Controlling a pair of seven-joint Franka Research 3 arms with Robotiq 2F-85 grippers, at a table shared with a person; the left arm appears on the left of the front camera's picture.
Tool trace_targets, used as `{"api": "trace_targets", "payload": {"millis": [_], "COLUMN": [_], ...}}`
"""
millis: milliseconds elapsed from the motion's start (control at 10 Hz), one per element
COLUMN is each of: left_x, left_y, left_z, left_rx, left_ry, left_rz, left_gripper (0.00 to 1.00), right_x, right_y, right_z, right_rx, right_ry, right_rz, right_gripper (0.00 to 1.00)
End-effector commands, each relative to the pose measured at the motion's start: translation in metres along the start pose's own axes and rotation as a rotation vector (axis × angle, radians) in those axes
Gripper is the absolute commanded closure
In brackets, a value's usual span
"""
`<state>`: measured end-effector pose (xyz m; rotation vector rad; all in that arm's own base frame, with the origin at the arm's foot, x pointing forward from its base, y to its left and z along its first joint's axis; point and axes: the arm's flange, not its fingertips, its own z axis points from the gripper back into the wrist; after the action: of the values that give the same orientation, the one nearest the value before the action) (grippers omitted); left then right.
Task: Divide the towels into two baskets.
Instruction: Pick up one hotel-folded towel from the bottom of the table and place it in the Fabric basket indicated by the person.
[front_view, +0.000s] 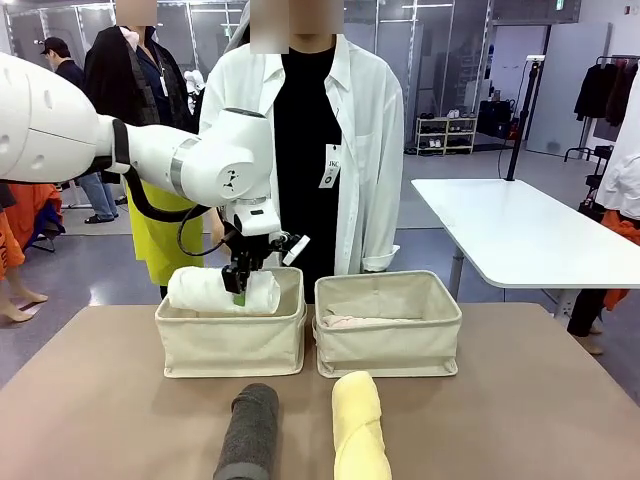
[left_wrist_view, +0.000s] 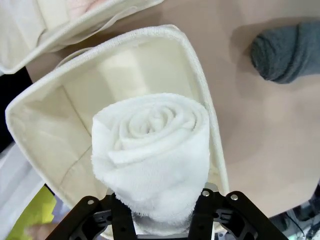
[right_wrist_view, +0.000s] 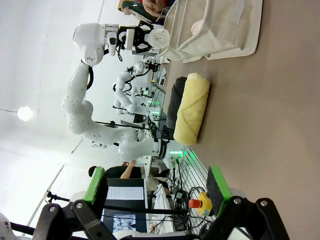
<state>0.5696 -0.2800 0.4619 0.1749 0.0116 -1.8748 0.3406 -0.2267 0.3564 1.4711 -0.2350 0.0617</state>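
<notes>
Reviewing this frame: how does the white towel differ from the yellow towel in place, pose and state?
The white towel sits at the top of the left basket, poking above its rim; the yellow towel lies on the table before the right basket. The white towel is between the fingers of the left end effector; nothing touches the yellow towel. The white towel lies crosswise, the yellow towel lengthwise toward the camera. Both are rolled.

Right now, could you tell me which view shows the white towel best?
The left wrist view: the white towel faces it end-on, close. The front view shows its side over the left basket; the right wrist view shows it small, far off.
</notes>
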Motion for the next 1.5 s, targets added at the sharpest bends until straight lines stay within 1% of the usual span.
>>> {"api": "trace_targets", "payload": {"millis": [0, 100, 200, 300, 400, 500, 700, 800, 900, 1400], "left_x": [0.002, 0.002, 0.002, 0.002, 0.003, 0.004, 0.001, -0.006, 0.004, 0.004], "left_y": [0.01, 0.009, 0.008, 0.007, 0.006, 0.004, -0.005, -0.018, 0.006, 0.006], "left_z": [-0.003, -0.006, -0.009, -0.008, -0.01, -0.009, -0.005, -0.005, -0.009, -0.009], "left_rx": [0.009, 0.001, -0.001, -0.003, -0.001, -0.006, -0.004, -0.003, 0.004, 0.004], "left_ry": [0.017, 0.015, 0.027, 0.035, 0.08, 0.089, 0.061, 0.044, 0.057, 0.057], "left_rz": [0.025, 0.037, 0.035, 0.043, 0.042, 0.05, 0.114, 0.178, 0.07, 0.07], "left_gripper": [0.35, 0.21, 0.04, 0.0, 0.0, 0.0, 0.0, 0.0, 0.0, 0.0], "right_x": [-0.003, -0.003, -0.003, -0.003, -0.003, -0.003, -0.003, -0.003, -0.003, -0.003], "right_y": [0.002, 0.002, 0.002, 0.002, 0.002, 0.002, 0.002, 0.002, 0.002, 0.002], "right_z": [0.0, 0.0, 0.0, 0.0, 0.0, 0.0, 0.0, 0.0, 0.0, 0.0], "right_rx": [0.002, 0.002, 0.002, 0.002, 0.002, 0.002, 0.002, 0.002, 0.002, 0.002], "right_ry": [-0.005, -0.005, -0.005, -0.005, -0.005, -0.005, -0.005, -0.005, -0.005, -0.005], "right_rz": [0.02, 0.02, 0.02, 0.02, 0.02, 0.02, 0.02, 0.02, 0.02, 0.02], "right_gripper": [0.0, 0.0, 0.0, 0.0, 0.0, 0.0, 0.0, 0.0, 0.0, 0.0]}}
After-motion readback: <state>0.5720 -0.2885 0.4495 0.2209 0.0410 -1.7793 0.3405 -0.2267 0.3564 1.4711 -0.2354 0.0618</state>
